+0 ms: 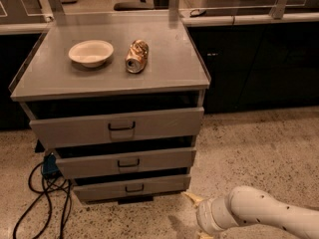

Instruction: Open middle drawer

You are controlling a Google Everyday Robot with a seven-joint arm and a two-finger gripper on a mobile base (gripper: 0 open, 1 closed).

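Note:
The grey metal cabinet (107,81) has three drawers stacked one above the other. The middle drawer (164,159) has a plain grey front with a small black bracket handle (128,163) at its centre and a dark gap above it. The taller top drawer (164,123) is above it and the narrow bottom drawer (159,185) is below. My gripper (199,215) is on the end of the white arm (264,215), low over the floor. It is to the right of and below the bottom drawer's right corner, apart from all drawers.
A white bowl (91,52) and a crushed can (137,56) lying on its side are on the cabinet top. Black cables (42,193) and a blue plug lie on the floor left of the cabinet. Dark counters stand behind. The speckled floor (259,148) extends to the right.

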